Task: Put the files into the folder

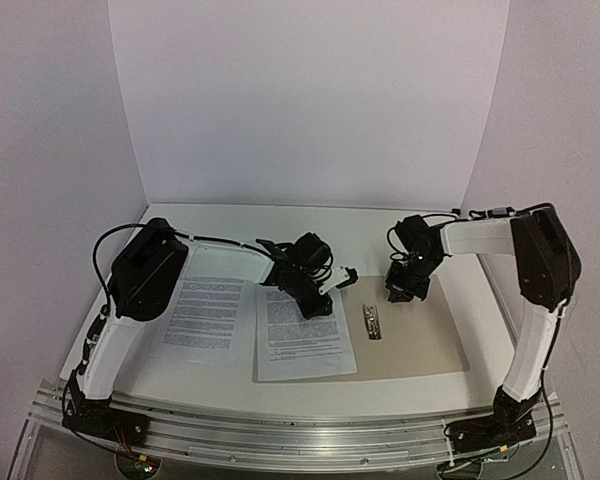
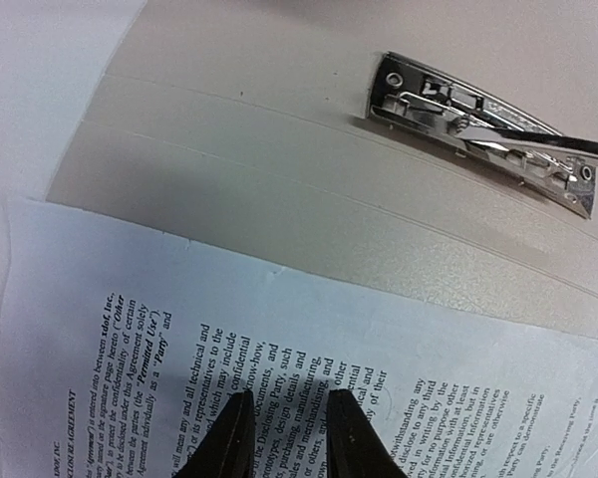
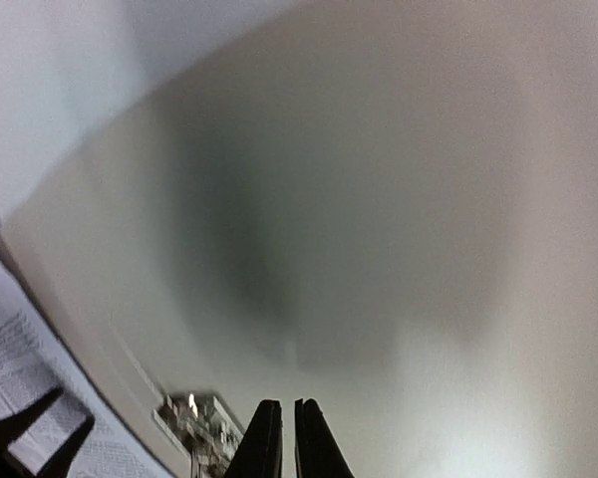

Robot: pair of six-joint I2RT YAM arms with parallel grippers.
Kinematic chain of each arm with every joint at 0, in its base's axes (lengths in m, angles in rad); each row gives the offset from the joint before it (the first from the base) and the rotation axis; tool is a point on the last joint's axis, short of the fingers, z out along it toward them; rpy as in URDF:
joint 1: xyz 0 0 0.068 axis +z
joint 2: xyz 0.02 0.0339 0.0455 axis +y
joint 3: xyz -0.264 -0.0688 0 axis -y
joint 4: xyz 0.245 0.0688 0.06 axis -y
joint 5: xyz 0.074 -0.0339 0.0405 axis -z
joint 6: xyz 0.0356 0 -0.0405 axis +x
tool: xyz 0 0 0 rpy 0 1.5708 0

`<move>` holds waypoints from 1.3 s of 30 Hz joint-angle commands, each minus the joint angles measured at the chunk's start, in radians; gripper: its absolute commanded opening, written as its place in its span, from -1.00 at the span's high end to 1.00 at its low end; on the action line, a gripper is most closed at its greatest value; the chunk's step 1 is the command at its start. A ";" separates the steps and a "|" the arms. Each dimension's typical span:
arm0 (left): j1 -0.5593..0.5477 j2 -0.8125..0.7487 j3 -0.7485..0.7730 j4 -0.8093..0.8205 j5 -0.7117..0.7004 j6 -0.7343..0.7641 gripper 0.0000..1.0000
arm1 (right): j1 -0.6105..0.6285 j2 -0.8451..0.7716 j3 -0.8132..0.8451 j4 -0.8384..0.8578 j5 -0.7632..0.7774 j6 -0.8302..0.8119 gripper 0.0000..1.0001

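The tan folder (image 1: 420,340) lies open and flat on the table, with its metal fastener strip (image 1: 372,320) near the middle. One printed sheet (image 1: 302,335) lies partly over the folder's left half. The other sheet (image 1: 205,315) lies on the table to its left. My left gripper (image 1: 320,305) is open, its tips down on the upper part of the overlapping sheet (image 2: 229,299), with nothing between the fingers (image 2: 241,438). The left wrist view also shows the folder (image 2: 279,129) and fastener (image 2: 478,129). My right gripper (image 1: 398,293) is shut and empty, just above the bare folder (image 3: 399,199) beside the fastener (image 3: 194,418).
White walls enclose the table at the back and both sides. An aluminium rail (image 1: 300,425) runs along the near edge by the arm bases. The white tabletop (image 1: 280,225) shows behind the folder.
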 commanded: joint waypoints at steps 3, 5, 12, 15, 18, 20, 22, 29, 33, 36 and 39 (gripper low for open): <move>-0.011 -0.070 -0.142 0.075 0.010 0.217 0.49 | -0.027 0.195 0.118 0.025 0.105 -0.079 0.87; -0.012 -0.080 -0.172 0.106 0.023 0.283 0.49 | -0.042 0.211 0.120 0.024 0.127 -0.043 0.86; -0.012 -0.093 -0.229 0.160 0.184 0.431 0.49 | -0.059 0.228 0.082 0.061 0.116 0.075 0.87; -0.011 -0.087 -0.222 0.189 0.205 0.446 0.49 | -0.059 0.222 0.066 0.084 0.098 0.101 0.88; 0.020 -0.070 -0.119 0.151 0.216 0.350 0.51 | -0.060 0.200 0.052 0.090 0.090 0.105 0.88; 0.054 -0.052 -0.013 0.096 0.242 0.261 0.49 | -0.059 0.182 0.043 0.091 0.088 0.108 0.88; 0.077 -0.027 0.113 0.030 0.242 0.204 0.41 | -0.060 0.166 0.033 0.092 0.079 0.108 0.88; 0.150 0.121 0.390 -0.164 0.149 -0.070 -0.07 | -0.057 0.031 0.066 0.057 0.019 -0.013 0.83; 0.169 0.155 0.396 -0.137 0.098 -0.139 0.14 | -0.057 -0.045 0.084 -0.128 0.021 -0.072 0.84; 0.170 0.177 0.400 -0.090 0.088 -0.149 0.22 | -0.057 -0.096 -0.003 -0.217 -0.076 -0.081 0.89; 0.170 0.207 0.416 -0.065 0.065 -0.162 0.24 | -0.057 -0.160 -0.097 -0.230 -0.188 -0.079 0.98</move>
